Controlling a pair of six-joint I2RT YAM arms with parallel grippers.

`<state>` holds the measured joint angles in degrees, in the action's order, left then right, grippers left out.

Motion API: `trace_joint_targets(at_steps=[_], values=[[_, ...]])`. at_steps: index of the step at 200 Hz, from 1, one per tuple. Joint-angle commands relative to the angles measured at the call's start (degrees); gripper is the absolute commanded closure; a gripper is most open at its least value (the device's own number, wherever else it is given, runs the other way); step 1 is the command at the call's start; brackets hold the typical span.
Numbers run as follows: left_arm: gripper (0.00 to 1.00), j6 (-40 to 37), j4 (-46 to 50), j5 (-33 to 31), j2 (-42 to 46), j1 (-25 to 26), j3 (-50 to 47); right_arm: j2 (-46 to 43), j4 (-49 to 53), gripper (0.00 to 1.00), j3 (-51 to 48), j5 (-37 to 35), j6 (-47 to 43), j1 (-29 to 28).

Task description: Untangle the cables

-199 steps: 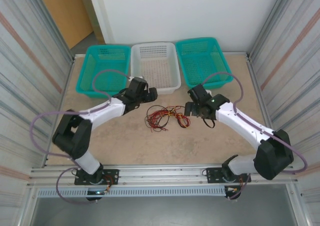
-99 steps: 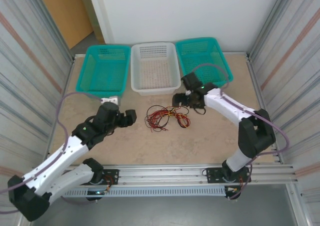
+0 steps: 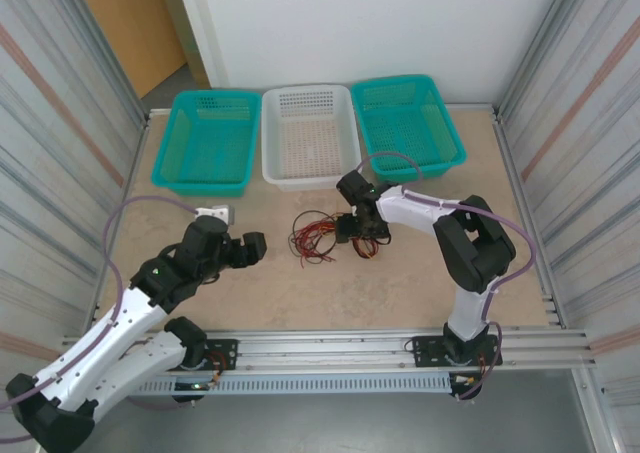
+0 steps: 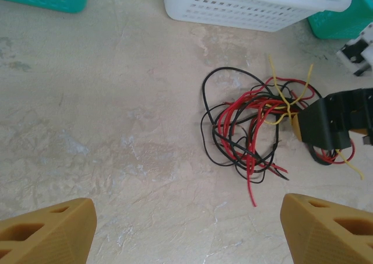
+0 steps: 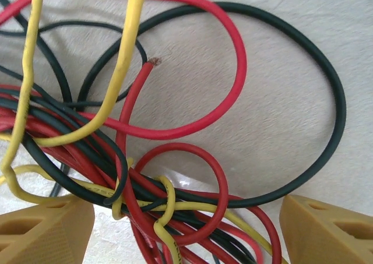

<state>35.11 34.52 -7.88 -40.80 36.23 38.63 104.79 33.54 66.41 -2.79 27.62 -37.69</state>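
The right gripper (image 3: 353, 224) has come in from the side and dropped onto the cables (image 3: 322, 236). The left gripper (image 3: 250, 248) has backed off, away from the white basket (image 3: 305, 180) and toward the near edge of the table (image 3: 400, 283). The cables lie in one loose heap on the table just in front of the white basket — red, black and yellow ones, all looped through each other.

The right gripper sits at the end of the heap that is in front of the basket's right corner. Its two fingers (image 5: 44, 229) are spread apart with a bunch of cables lying between them, so it is open and not pinching yet. It looks placed that way so it can close on a few strands and pull them free. The left gripper is open too, with nothing between its fingers. It hangs farther out from the basket, off the heap's other end. That is likely to keep it out of the way, and ready to hold the heap from that side.

The top view shows both arms and where the heap sits before the basket, but the cables are just a small scribble there. The right wrist view is right up close — a bare red cable end (image 5: 152, 62), a big black loop (image 5: 233, 7), and a yellow cable (image 5: 168, 188) hooked around red ones. The left wrist view shows the whole heap at once, with the right gripper's black body at its far side.
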Motion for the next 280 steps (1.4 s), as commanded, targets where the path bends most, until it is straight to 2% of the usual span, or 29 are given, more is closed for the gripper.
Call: trace_joint_targets(at_steps=[1, 20, 35, 43, 68, 94, 126, 148, 212, 264, 280], values=[[0.17, -1.0, 0.4, 0.6, 0.5, 0.0, 0.7, -0.4, -0.6, 0.26, -1.5, -1.4, -1.3, -1.1], [0.17, -1.3, -0.1, 0.9, -0.5, 0.0, 1.6, -2.1, -1.3, 0.42, -2.6, -1.7, -1.4, -1.3], [0.15, -2.3, -0.8, 1.5, -1.6, 0.1, 2.3, -3.4, -1.1, 0.64, -2.9, -2.4, -2.0, -1.6], [0.14, -3.0, -1.0, 1.6, -2.4, -0.1, 2.8, -4.4, -1.1, 0.72, -3.1, -2.6, -2.4, -1.7], [0.08, -4.2, -1.3, 1.8, -4.8, -0.8, 4.6, -8.7, -1.1, 0.81, -3.6, -4.3, -4.2, -3.0], [0.01, -7.7, -4.7, 5.3, -7.0, -3.6, 7.4, -15.3, -1.1, 0.84, -3.9, -8.0, -7.3, -6.4], [0.01, -13.6, -6.4, 16.3, -11.6, -10.0, 15.1, -25.2, -2.4, 0.84, -3.8, -11.4, -12.1, -12.3], [0.01, -16.6, -8.8, 22.3, -14.0, -12.2, 18.6, -31.3, -2.8, 0.84, -3.1, -12.0, -15.3, -14.6], [0.01, -25.4, -16.7, 40.3, -18.7, -12.4, 23.9, -39.6, -0.3, 0.84, 4.5, -6.8, -23.3, -15.2], [0.01, -24.3, -22.2, 57.9, -25.1, -11.9, 24.2, -40.2, -1.2, 0.83, 6.1, -4.7, -24.6, -15.3], [0.03, -24.1, -23.1, 60.4, -25.6, -10.7, 23.9, -39.7, -1.2, 0.83, 6.2, -4.7, -24.7, -15.5]])
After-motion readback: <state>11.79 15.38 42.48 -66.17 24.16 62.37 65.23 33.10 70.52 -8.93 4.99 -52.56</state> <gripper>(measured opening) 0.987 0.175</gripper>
